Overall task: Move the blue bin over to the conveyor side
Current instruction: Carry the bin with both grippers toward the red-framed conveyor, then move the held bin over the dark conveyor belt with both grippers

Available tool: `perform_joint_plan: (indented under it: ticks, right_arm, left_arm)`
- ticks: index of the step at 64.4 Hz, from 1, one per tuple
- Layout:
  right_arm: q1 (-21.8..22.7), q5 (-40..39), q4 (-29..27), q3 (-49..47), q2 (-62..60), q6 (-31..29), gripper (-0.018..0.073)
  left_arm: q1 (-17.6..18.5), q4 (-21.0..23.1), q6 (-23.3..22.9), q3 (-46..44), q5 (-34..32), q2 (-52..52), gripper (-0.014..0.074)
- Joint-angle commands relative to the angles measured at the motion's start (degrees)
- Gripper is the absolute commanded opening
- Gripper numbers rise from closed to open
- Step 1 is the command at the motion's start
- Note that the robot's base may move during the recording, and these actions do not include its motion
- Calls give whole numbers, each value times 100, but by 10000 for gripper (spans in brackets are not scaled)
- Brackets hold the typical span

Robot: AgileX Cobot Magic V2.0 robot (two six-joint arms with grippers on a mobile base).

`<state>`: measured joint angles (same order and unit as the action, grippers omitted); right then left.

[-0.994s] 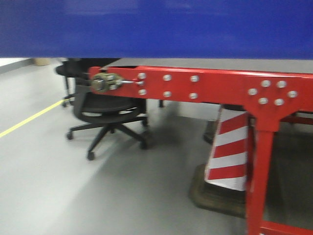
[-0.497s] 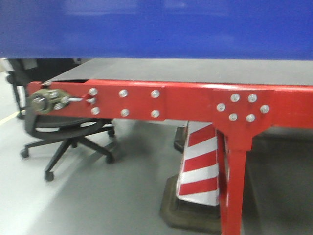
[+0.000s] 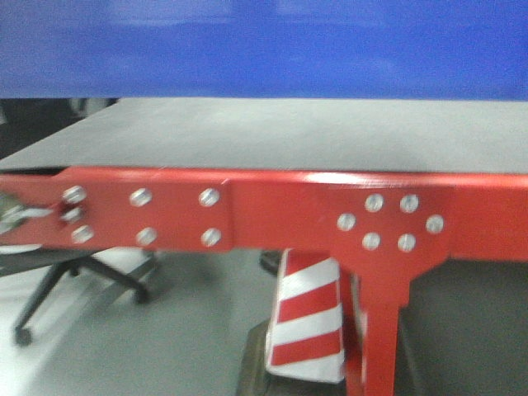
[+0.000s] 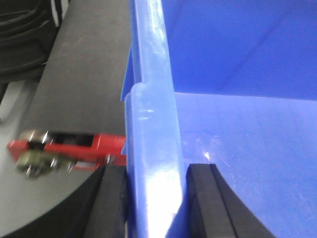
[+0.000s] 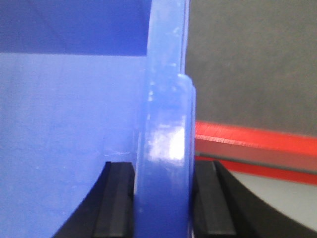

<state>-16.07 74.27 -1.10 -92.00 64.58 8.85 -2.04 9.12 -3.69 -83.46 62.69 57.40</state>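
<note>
Left hand (image 4: 156,198) and right hand (image 5: 163,198) each clamp a rolled rim of the blue bin (image 4: 247,148), held raised at the near edge of the conveyor (image 3: 289,136), above its red frame (image 3: 272,210). The carry appears nearly done; next calls for a level set-down there.

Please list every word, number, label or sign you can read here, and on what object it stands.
None readable in any view. The blue bin, conveyor, red frame and red-and-white striped cone show no writing; the stripes are only a pattern.
</note>
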Motion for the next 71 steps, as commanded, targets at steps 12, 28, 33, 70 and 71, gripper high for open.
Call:
perform_joint_plan:
  ticks: [12,28,33,70,71]
  right_arm:
    - [42,-431,406,-76,-120,-86,-81]
    - [42,-431,406,-76,-120,-86,-81]
    - [42,-431,406,-76,-120,-86,-81]
    - [42,-431,406,-76,-120,-86,-81]
    - [42,-431,406,-76,-120,-86,-81]
  left_arm:
    - [8,-201,39,-91,-666,-115,-20]
    - [8,-201,39,-91,-666,-115,-20]
    - [8,-201,39,-91,-666,-115,-20]
    - [8,-201,39,-91,-668,-94,-20]
    - [8,-201,39,-91,-668,-94,-20]
